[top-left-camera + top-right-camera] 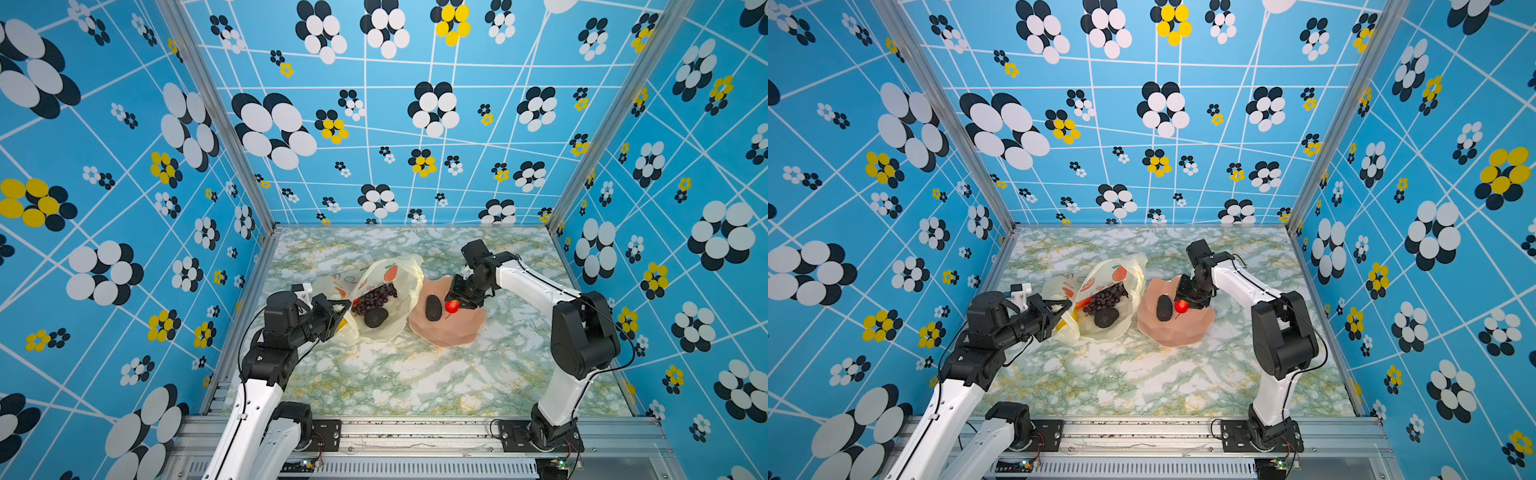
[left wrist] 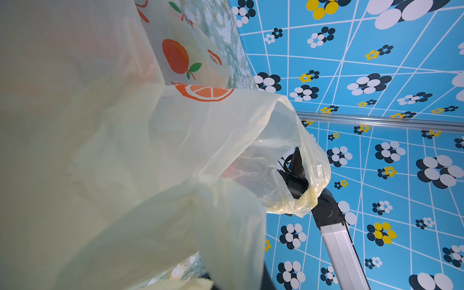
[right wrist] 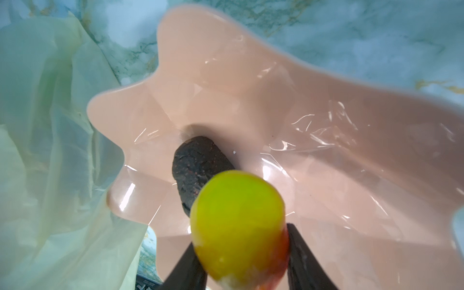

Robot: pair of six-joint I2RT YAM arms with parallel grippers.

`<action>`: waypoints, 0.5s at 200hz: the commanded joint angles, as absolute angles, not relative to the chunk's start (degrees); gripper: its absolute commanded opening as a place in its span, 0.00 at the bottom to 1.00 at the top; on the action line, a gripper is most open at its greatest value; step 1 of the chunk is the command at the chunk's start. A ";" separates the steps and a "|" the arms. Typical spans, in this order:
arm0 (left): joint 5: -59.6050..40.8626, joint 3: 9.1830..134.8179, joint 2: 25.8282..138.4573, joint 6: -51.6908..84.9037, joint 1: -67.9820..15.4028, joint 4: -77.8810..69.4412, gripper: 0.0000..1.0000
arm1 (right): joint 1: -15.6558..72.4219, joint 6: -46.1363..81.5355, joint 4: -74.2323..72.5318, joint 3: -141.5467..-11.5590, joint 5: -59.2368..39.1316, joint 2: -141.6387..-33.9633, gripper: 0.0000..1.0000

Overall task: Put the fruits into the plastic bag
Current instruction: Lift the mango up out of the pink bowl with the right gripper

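Right pincer point(image 1: 459, 304) down over bowl point(image 1: 455, 332), clasping red fruit point(image 1: 451, 306); left pincer point(image 1: 338, 310) pinching bag point(image 1: 409, 268).

A robotics lab test cell: blue printed wall panels with black, white and yellow flowers point(image 1: 415, 124) box in a green-veined marble-print tabletop point(image 1: 395, 374). Silver aluminium frame posts point(image 1: 220, 120) hold the corners. A white-and-black left robot arm point(image 1: 249, 415) and right robot arm point(image 1: 557, 395) are bolted to a slotted aluminium front rail point(image 1: 415, 428) beside bare wiring

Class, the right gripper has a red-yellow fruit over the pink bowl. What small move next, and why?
Probably lift the red-yellow fruit clear of the pink bowl, toward the plastic bag: the right gripper grips it, and the left gripper holds the bag's edge.
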State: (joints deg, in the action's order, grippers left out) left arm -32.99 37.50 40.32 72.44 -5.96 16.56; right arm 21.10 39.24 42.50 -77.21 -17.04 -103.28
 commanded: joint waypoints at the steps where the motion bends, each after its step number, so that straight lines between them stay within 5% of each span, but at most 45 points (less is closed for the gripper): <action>1: -32.59 38.12 40.49 71.99 -5.53 16.61 0.00 | 20.35 40.66 40.62 -75.44 -20.47 -98.98 0.36; 100: -32.38 44.03 46.67 69.96 -5.53 14.77 0.00 | 16.90 43.35 36.47 -82.24 -27.38 -88.18 0.33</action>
State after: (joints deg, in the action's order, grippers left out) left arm -32.97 41.89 46.04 71.40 -5.96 16.23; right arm 17.58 42.17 38.61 -77.84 -24.34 -89.91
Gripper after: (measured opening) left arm 0.041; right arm 0.457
